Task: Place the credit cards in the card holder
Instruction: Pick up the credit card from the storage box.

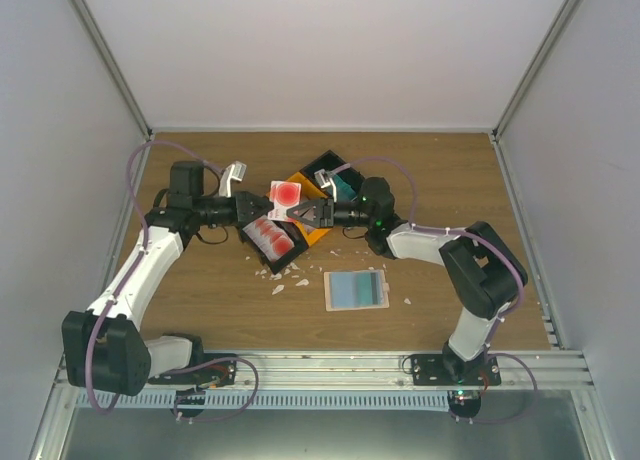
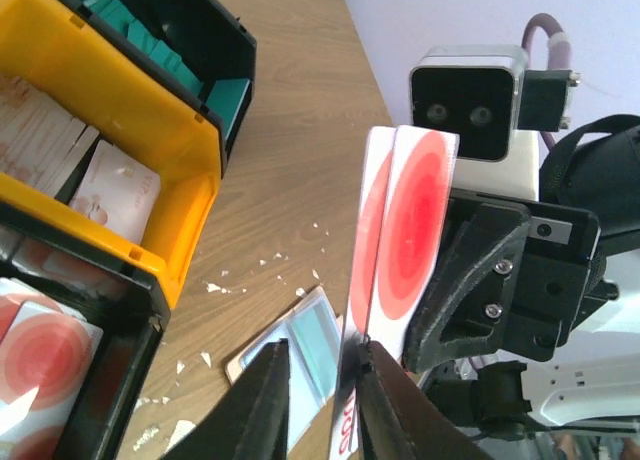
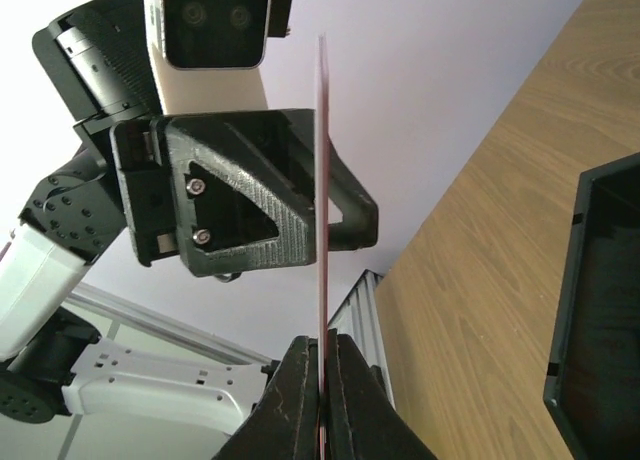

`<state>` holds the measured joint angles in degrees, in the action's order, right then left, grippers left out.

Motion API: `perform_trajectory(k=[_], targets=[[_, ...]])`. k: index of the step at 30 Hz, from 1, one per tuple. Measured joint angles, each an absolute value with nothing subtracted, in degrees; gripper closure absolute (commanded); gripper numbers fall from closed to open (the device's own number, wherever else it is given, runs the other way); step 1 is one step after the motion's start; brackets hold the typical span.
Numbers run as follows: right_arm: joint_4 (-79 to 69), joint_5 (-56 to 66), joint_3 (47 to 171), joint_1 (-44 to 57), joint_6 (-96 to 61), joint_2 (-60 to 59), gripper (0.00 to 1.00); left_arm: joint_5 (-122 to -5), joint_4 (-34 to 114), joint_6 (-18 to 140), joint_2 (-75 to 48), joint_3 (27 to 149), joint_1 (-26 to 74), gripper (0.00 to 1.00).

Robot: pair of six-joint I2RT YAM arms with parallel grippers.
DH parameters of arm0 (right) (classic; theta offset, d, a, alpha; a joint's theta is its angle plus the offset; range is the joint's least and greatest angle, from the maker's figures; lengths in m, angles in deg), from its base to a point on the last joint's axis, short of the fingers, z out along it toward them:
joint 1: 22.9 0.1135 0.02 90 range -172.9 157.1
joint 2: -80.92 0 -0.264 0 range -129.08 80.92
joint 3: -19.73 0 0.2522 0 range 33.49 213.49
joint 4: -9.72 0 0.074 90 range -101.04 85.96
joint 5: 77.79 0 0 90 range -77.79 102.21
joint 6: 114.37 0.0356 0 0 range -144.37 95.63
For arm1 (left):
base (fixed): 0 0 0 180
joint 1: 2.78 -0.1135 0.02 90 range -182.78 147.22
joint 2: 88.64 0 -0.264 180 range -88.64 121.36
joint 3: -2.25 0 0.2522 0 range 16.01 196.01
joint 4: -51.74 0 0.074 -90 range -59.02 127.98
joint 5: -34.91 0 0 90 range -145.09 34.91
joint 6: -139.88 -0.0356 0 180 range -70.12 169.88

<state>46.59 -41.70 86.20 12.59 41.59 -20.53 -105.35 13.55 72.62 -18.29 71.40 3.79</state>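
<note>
Near on the bench [image 1: 200,300], the card holder [image 1: 356,290] lies flat, window side up, probably ready for loading. Farther back, both arms reach inward and meet, wrists level, above the joined bins [image 2: 190,180]. The right end effector [image 3: 322,348] pinches a red-disc credit card [image 2: 420,230] upright. The left end effector [image 2: 322,360] stands narrowly parted round the card's edge, likely a handover.

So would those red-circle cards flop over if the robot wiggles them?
Probably not: pinched only at one end by the right gripper, the red-circle cards stand dead straight. Seen edge-on they're very thin, so likely light, maybe slippery.
</note>
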Motion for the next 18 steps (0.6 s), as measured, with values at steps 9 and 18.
perform_trajectory(k=[9, 18], targets=[[47.0, -42.7, 86.0, 12.5, 42.2, -20.1, 1.00, -105.3, 13.1, 71.7, -18.2, 71.4, 3.5, 0.86], [47.9, -45.5, 85.9, 12.5, 43.3, -20.1, 1.00, -109.3, 13.3, 70.8, -17.2, 71.2, 3.3, 0.78]])
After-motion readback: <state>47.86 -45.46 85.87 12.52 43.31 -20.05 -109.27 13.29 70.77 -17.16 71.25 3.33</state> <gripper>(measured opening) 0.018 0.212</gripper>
